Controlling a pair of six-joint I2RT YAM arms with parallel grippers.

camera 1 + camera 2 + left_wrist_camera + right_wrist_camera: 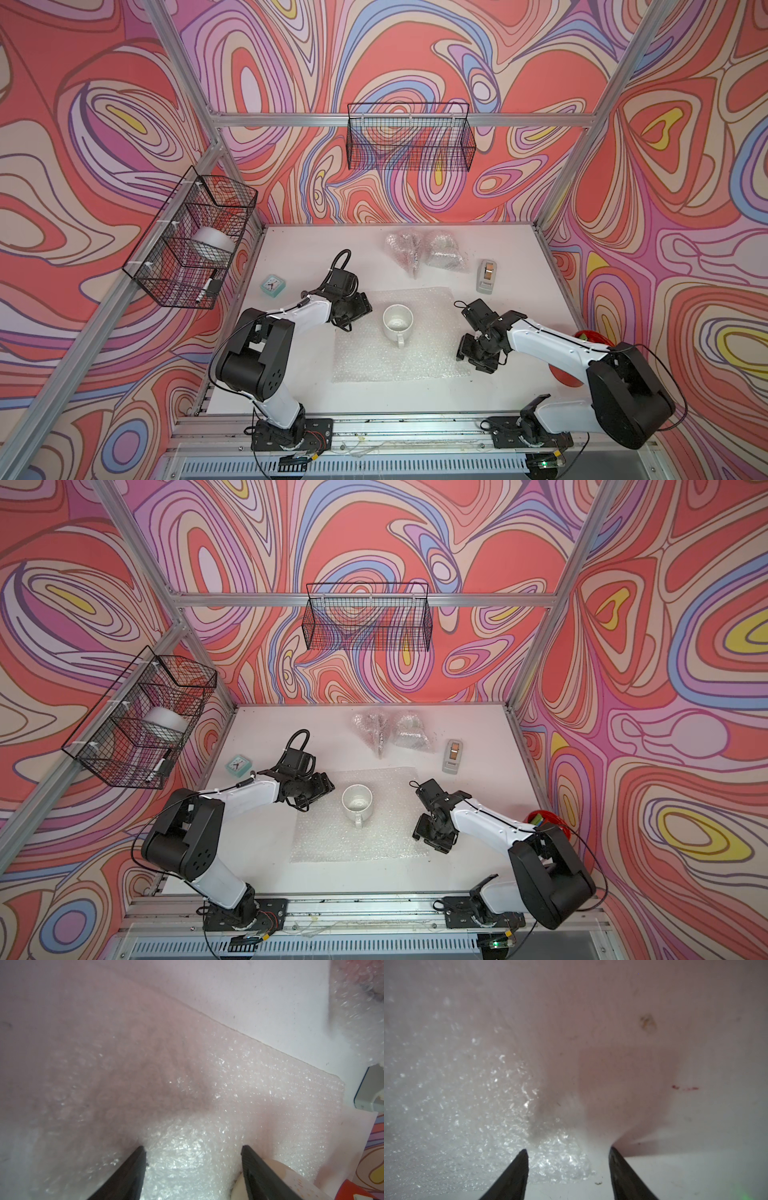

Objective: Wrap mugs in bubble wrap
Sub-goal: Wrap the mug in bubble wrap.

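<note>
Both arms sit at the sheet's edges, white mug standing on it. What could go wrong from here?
1. The white mug stands upright and loose on the bubble wrap sheet; lifting an edge may tip or drag it.
2. The right gripper is open over the sheet's corner, one finger above bare table; it may pinch only a sliver and slip.
3. The left gripper, open, is close beside the mug and might knock it.

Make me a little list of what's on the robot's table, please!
mug: white mug, upright, uncovered, handle toward the robot
under it: flat bubble wrap sheet
at the back: two bubble-wrap bundles
also there: tape dispenser, mint clock
left jaws: open, over the sheet's left part
right jaws: open, over the sheet's right edge
</note>
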